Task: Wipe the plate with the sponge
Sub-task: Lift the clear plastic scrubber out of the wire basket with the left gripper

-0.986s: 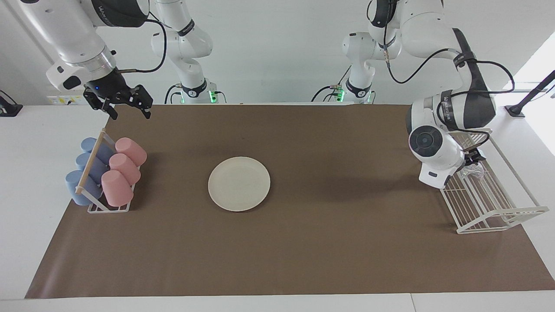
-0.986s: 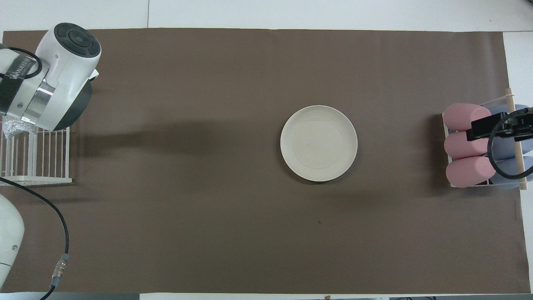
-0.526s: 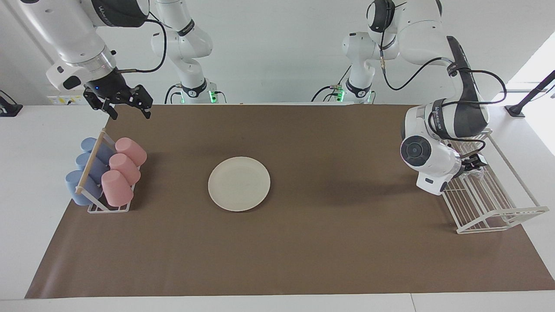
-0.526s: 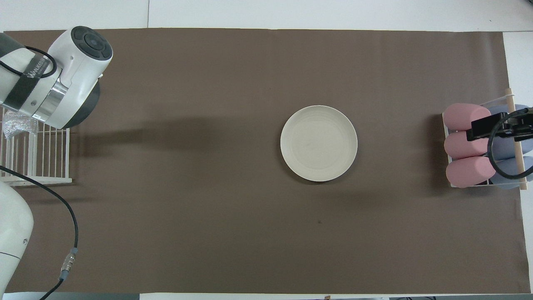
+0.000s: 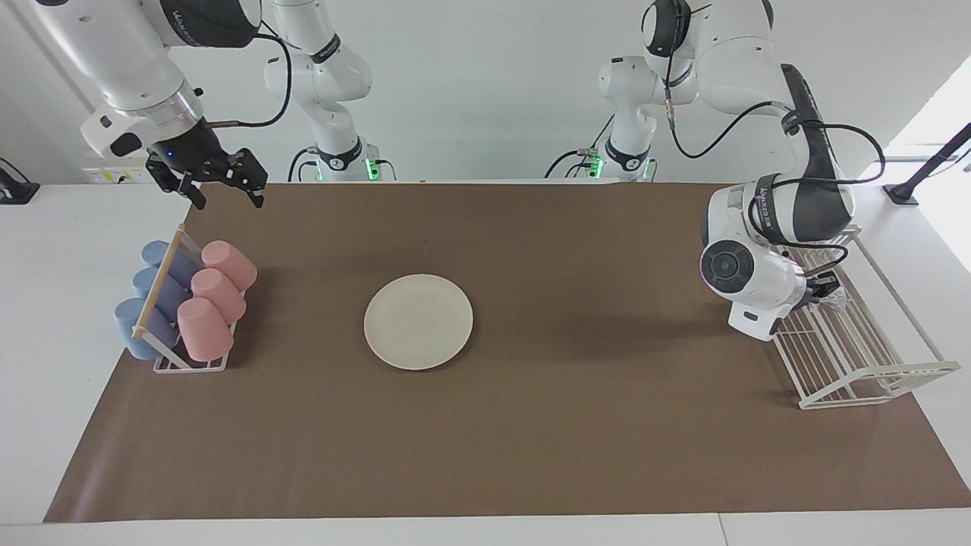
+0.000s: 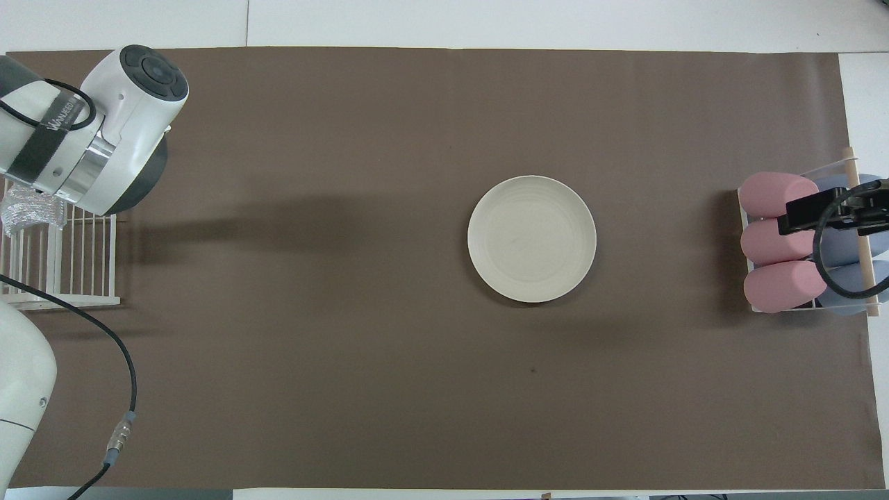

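step: I've got the left gripper down in the white wire rack, at the left arm's end of the table, pinching the sponge. Grab looks done, lift not yet.
right gripper: fingers spread, holding nothing, hanging over the table edge by the cup rack. That arm waits.
cups: 3 pink, 3 blue, lying on their sides in the cup rack at the right arm's end.
plate: flat on the brown mat, about mid-table, well apart from both racks. Bare, nothing on it.
left gripper: fingertips closed down on the sponge; wrist housing hides most of the contact in the facing view, so I'm judging the hold from the sponge bunched at the tips.
sponge, from above: only a silvery edge shows under the left wrist, over the rack wires.
how I'd do it: lift straight up first so the mesh doesn't snag on the wires; my guess is it's soft and could slip from a thin pinch. Then carry across to the plate, come down flat, light pressure, sweep across the centre out to the rim.
risk: plate is loose on the mat, may slide if I press sideways.
count: 1 plate, 1 sponge, 6 cups, 2 racks, 2 arms.
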### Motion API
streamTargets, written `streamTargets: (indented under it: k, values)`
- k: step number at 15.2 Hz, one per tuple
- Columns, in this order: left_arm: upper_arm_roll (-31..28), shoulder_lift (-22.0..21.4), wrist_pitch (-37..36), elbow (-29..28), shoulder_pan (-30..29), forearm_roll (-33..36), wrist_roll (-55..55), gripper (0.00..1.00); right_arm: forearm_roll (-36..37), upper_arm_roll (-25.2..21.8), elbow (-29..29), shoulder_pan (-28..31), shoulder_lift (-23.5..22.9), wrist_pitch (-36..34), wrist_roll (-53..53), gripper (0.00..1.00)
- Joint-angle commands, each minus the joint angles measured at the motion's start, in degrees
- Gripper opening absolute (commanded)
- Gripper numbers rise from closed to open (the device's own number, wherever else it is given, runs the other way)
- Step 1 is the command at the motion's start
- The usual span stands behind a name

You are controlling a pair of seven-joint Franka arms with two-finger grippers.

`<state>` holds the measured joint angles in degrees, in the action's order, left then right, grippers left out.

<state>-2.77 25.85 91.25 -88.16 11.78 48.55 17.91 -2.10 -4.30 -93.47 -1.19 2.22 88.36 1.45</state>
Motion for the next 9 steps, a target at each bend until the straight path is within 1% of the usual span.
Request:
streamTargets:
  k: [1, 4, 5, 6, 7, 9]
  values:
    - [-0.5, 0.2, -1.3, 0.3, 1.1, 0.6, 0.6, 0.0, 0.4, 0.1, 0.3, -0.4, 0.2, -0.4, -1.4, 1.0]
    - [-0.4, -1.0, -2.5, 1.3, 1.1, -0.7, 0.2, 0.0, 0.4, 0.1, -0.1, -0.4, 0.3, 0.6, -1.4, 1.0]
    - [-0.3, -2.2, -3.9, 2.6, 1.1, -3.4, 0.0, 0.0, 0.4, 0.2, -0.3, -0.5, 0.3, 1.9, -1.4, 1.0]
    - [-0.3, -3.4, -5.7, 4.1, 0.9, -7.9, -0.1, 0.0, 0.4, 0.3, -0.3, -0.5, 0.3, 2.5, -1.4, 1.0]
    - [-0.4, -4.5, -8.9, 6.6, 0.6, -14.1, -0.1, 0.0, 0.4, 0.7, -0.3, -0.6, 0.3, 2.7, -1.4, 1.0]
    - [-0.7, -4.8, -14.3, 12.0, 0.4, -24.5, 0.0, 0.0, 0.4, 1.0, -0.4, -0.5, 0.3, 2.7, -2.2, 1.0]
